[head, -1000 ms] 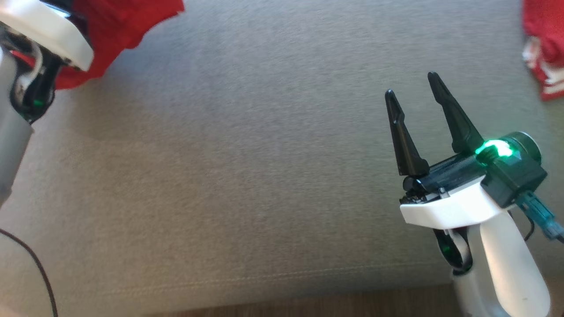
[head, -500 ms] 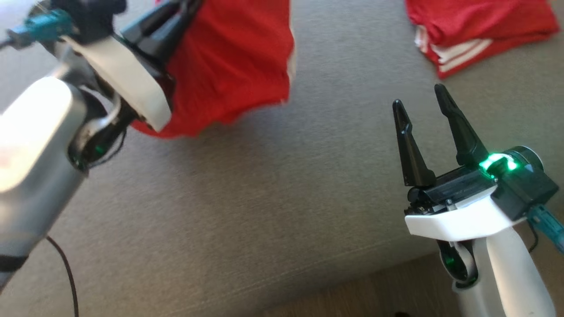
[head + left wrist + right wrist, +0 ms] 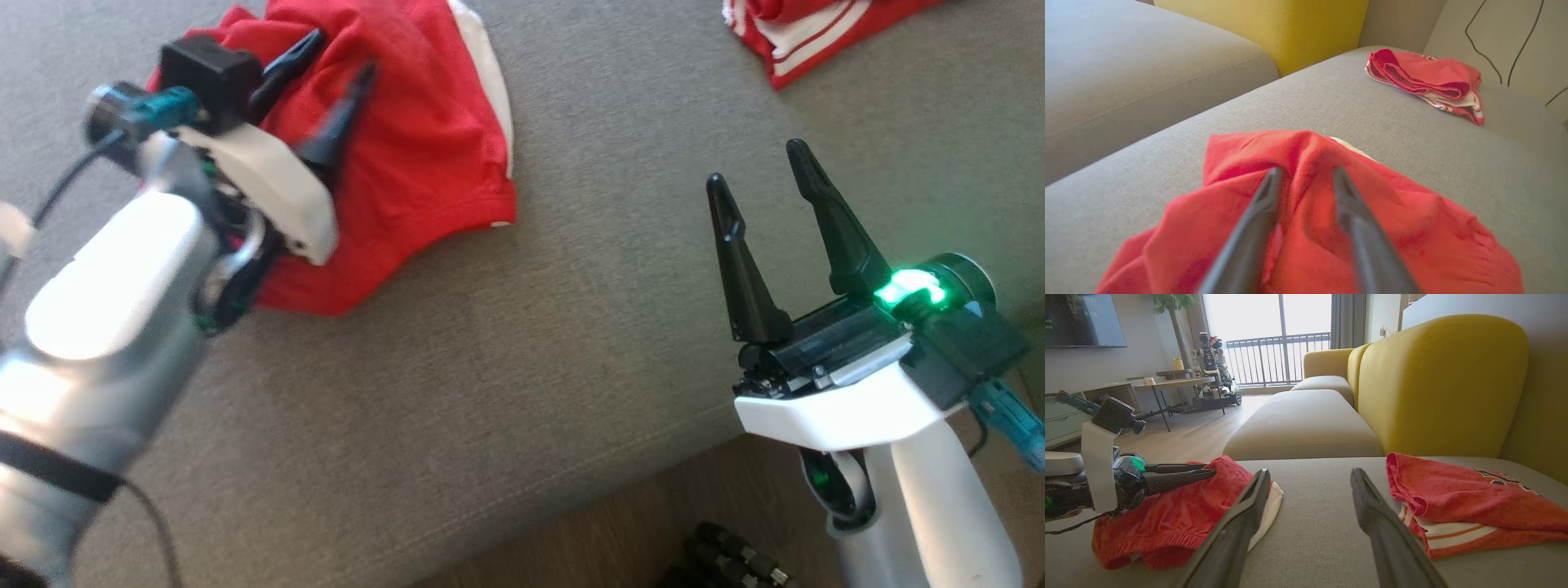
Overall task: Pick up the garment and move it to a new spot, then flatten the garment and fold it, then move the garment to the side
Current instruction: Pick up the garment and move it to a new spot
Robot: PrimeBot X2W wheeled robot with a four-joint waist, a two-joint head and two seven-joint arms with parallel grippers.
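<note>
Grey sofa seat (image 3: 588, 351) here, with a stitched seam running along its front edge. Two things lie on it: a crumpled red garment (image 3: 424, 163) with white trim over on the left, and a folded red pile (image 3: 796, 45) with white stripes, well apart on the right.

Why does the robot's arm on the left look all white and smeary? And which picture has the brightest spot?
Head view: sunlight glares the left forearm white, and the left gripper is smeared by blur. Left wrist view: the fingers near the lens look soft, while the red garment is a bit sharper. Right wrist view: the window is washed out, the brightest spot.
</note>
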